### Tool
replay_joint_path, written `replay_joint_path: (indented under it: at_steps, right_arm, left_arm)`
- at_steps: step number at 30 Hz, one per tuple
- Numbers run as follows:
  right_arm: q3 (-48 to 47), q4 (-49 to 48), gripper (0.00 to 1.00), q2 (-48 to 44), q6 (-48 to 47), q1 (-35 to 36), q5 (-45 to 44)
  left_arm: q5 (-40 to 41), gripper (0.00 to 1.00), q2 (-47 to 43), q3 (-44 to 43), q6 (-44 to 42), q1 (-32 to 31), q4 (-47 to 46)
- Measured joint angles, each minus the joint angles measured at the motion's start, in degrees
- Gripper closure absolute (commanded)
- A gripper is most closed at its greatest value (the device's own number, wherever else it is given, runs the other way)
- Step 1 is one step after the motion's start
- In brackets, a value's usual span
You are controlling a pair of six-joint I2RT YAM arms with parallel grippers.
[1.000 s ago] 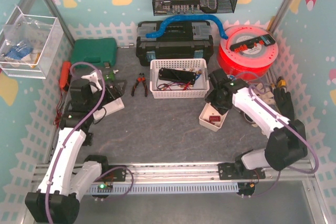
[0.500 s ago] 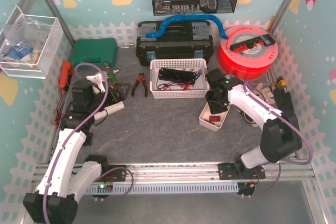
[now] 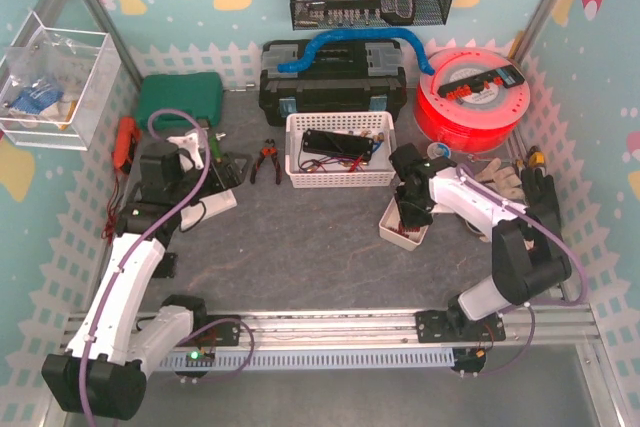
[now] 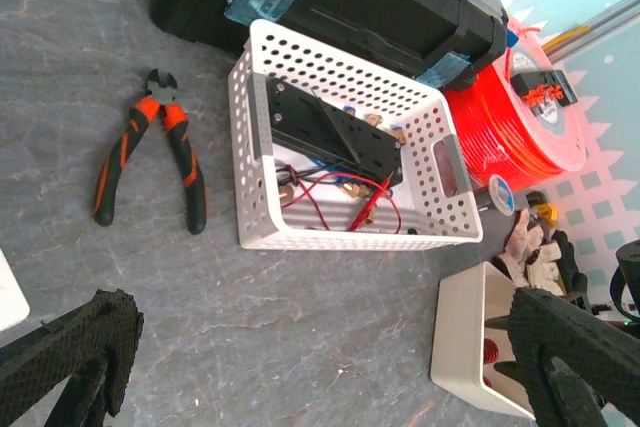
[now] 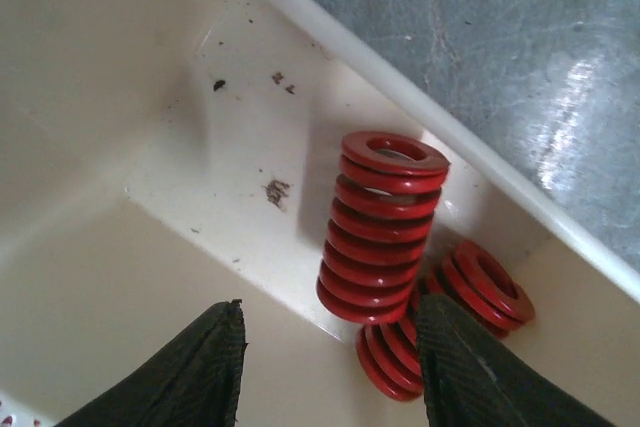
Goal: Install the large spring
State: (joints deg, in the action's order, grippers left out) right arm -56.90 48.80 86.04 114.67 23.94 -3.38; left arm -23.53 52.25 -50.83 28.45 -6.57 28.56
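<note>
A large red spring [image 5: 385, 227] stands tilted in the corner of a small white tray [image 5: 120, 67], with one other red spring [image 5: 485, 282] beside and below it. My right gripper [image 5: 330, 367] is open inside the tray, its fingertips [image 5: 190, 367] just short of the large spring and holding nothing. In the top view the right gripper [image 3: 410, 209] hangs over the tray [image 3: 392, 232]. My left gripper [image 4: 320, 367] is wide open and empty above the grey mat; in the top view it [image 3: 190, 152] is at the left. The tray also shows in the left wrist view [image 4: 460, 347].
A white perforated basket [image 3: 340, 150] with a black part and wires stands behind the tray. Orange-handled pliers [image 3: 265, 160] lie left of it. A black toolbox [image 3: 330, 82], a red spool [image 3: 472, 99] and a green case [image 3: 180, 99] line the back. Gloves [image 3: 510, 182] lie at right.
My right gripper has moved toward the near edge and down into the white tray. My left gripper has barely moved.
</note>
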Motion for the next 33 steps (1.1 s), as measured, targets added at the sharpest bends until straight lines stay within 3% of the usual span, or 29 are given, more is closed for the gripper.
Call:
replay_joint_path:
  at_steps: [13,23,33]
  right_arm:
    - [1.81,-7.06,0.5,7.13,-0.09,-0.44,-3.02]
    - [2.95,-11.91,0.77,8.26,-2.45,-1.2,-6.43]
    - [4.24,-14.08,0.89,6.51,-9.66,-1.46,-8.96]
  left_arm:
    - [0.39,0.01,1.33,-3.1,-0.48,0.0,3.5]
    - [1.73,0.01,1.44,-5.44,-2.69,0.0,8.2]
    - [6.86,0.01,1.95,-5.79,-3.34,0.17,12.85]
